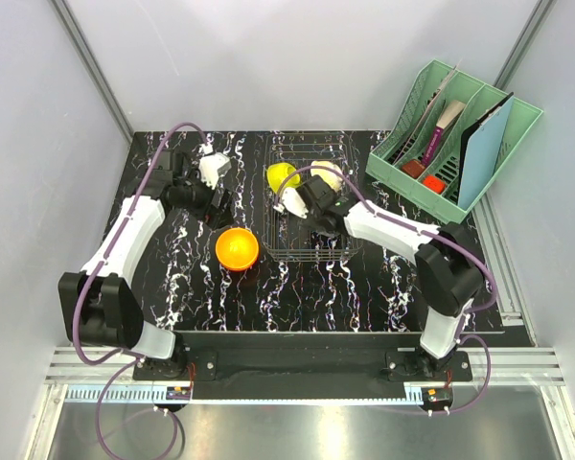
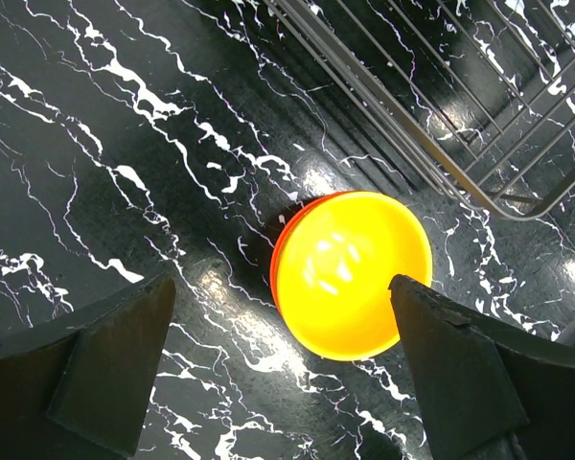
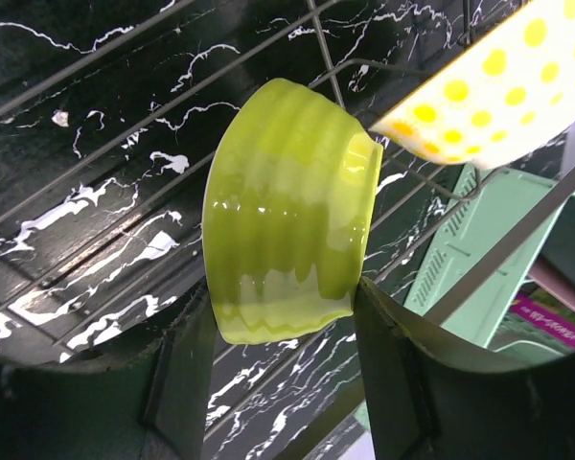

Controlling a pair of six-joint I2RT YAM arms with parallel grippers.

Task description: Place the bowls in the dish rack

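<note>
Seating the lime-green bowl (image 3: 287,211) in the dish rack (image 3: 105,57) is, as we judge it, the step in hand. Our right gripper (image 3: 283,326) has its fingers at a middling spread, clamped on that bowl. One finger presses the rim side and the other the base side, so the bowl stands on edge between them, reaching out past the fingertips, with the rack's wires beyond it. Just off the base-side finger, the polka-dot bowl (image 3: 489,77) sits very close to the green one's base; we cannot tell whether they touch.

To do this well, we should lower gently until the rim settles between two wires. We should also tilt the bowl away from its dotted neighbour. We should let go only once the wires carry the weight, or it may roll flat.

Our left gripper (image 2: 280,287) hangs with its fingers spread wide, holding nothing. The orange bowl (image 2: 355,278) lies mouth up on the marbled table (image 2: 96,144), beyond the gap between the fingers and nearer the right-hand one. The rack's corner is just past it, so this bowl is not yet loaded.
</note>
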